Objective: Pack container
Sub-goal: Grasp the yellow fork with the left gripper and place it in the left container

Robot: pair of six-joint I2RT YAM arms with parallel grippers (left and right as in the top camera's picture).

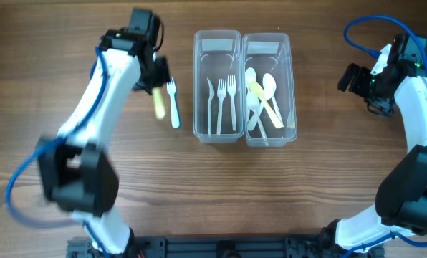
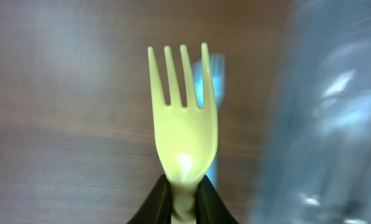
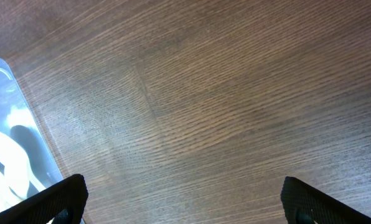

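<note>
My left gripper (image 1: 155,82) is shut on a yellow plastic fork (image 1: 158,104), held by its handle just left of the containers; in the left wrist view the fork (image 2: 184,124) points tines up from the jaws (image 2: 185,199). A light blue fork (image 1: 173,104) lies on the table beside it and shows behind the yellow fork (image 2: 215,74). Two clear containers stand side by side: the left one (image 1: 217,43) holds white forks and a knife, the right one (image 1: 267,43) holds spoons. My right gripper (image 3: 182,199) is open and empty over bare table, right of the containers.
The right container's corner (image 3: 11,124) shows at the left edge of the right wrist view. The left container's wall (image 2: 328,124) is blurred at the right of the left wrist view. Blue cables run along both arms.
</note>
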